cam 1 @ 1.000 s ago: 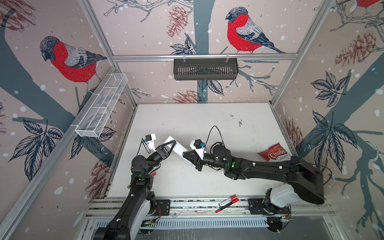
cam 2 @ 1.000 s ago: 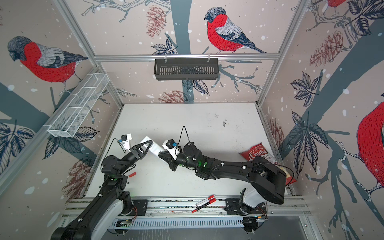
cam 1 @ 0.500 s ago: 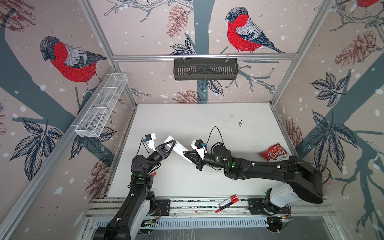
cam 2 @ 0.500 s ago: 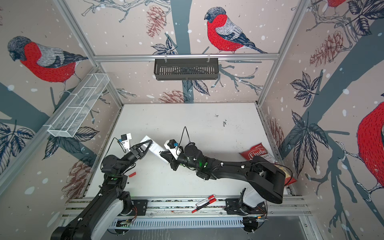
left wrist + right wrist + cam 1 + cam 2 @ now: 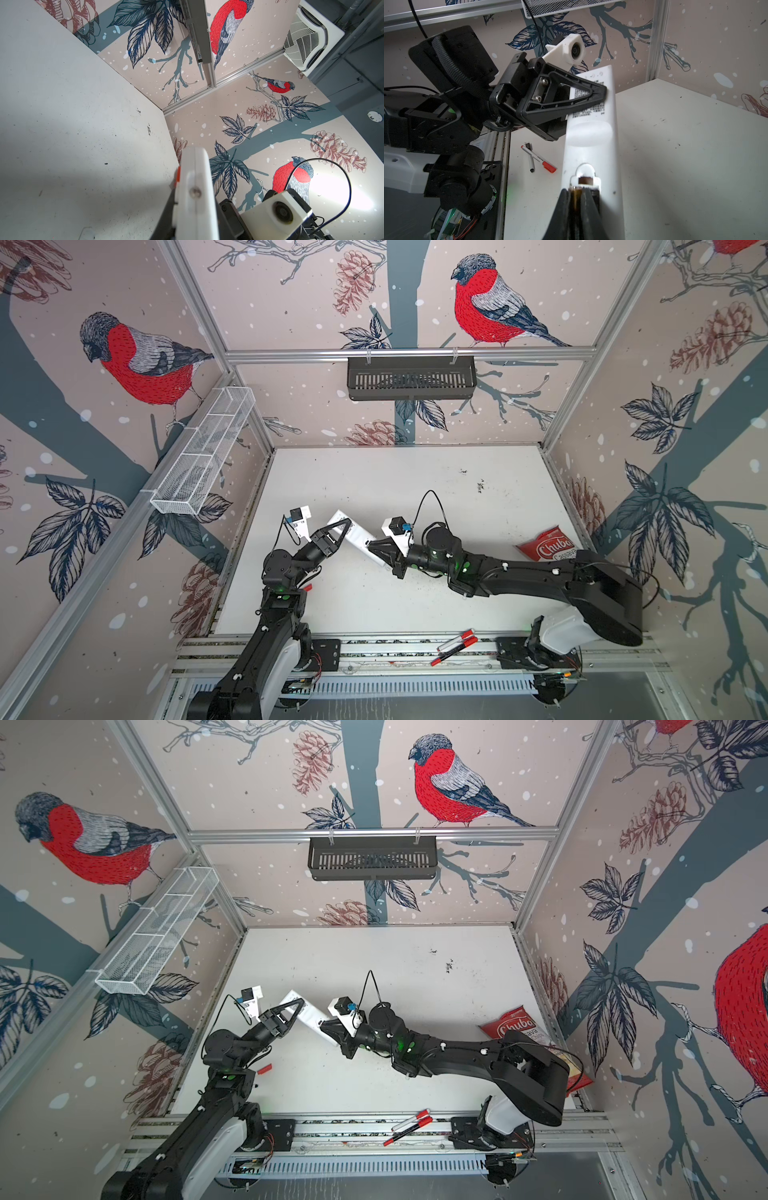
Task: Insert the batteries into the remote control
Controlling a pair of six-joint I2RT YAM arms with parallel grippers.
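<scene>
White remote point(image 5: 591, 133) hangs tilted above the desk point(image 5: 675, 145), its plain back towards my right wrist camera. The left tool point(image 5: 343, 529) is pinched across its printed end. My right tool point(image 5: 576, 193) is nearly closed on one battery point(image 5: 575, 200), a dark amber cylinder whose nose sits at the mouth of the open bay at the remote's other end. Something dark shows in that slot, a spring or the battery's tip; I cannot tell which. To do this well I would keep the left grip firm so the remote does not swing and line the battery up with the bay's length. I would then push along rather than down, and let go only once it lies flush. The risk, I judge, is the cell pivoting in so narrow a grip or skating off the smooth plastic. I cannot find the second battery in any view. Against a second ago little differs: the remote and left tool sit as they were, and the right tool has nudged only slightly along the remote.
</scene>
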